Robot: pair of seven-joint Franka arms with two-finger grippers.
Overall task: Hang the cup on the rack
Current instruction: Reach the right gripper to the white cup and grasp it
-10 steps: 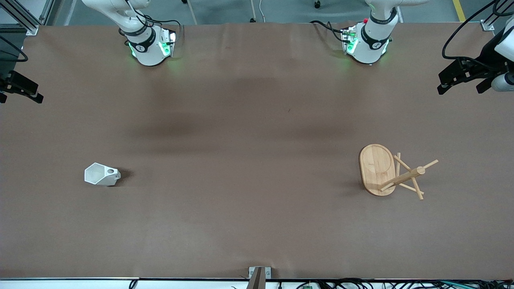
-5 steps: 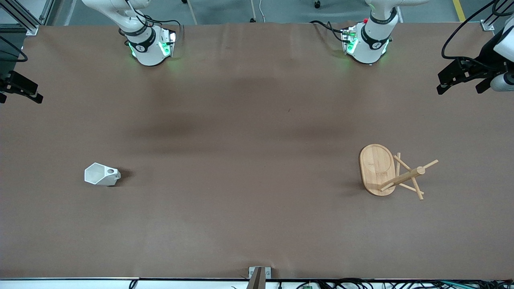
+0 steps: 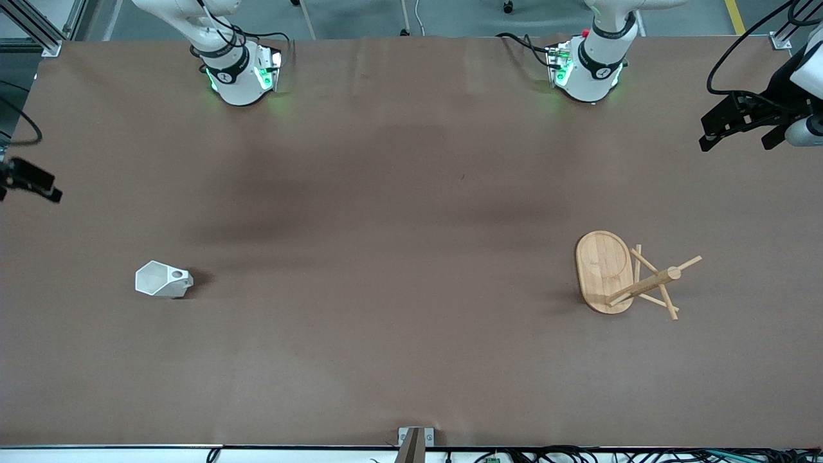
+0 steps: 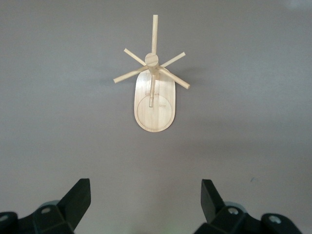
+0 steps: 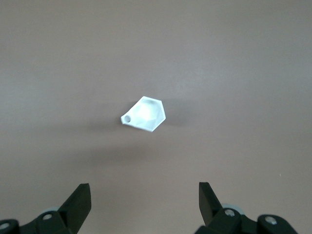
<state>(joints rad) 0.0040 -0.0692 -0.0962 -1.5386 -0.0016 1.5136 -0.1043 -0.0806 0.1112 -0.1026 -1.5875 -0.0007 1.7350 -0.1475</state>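
The small white faceted cup [image 3: 163,280] stands upright on the brown table [image 3: 386,193], toward the right arm's end, well apart from the light wooden peg rack [image 3: 627,276]. Right gripper [image 5: 145,202] and left gripper [image 4: 146,197] hover high, jaws wide, holding nothing.

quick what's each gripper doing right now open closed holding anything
Left gripper: open, empty, up over the table facing the rack.
Right gripper: open, empty, up over the table facing the cup.
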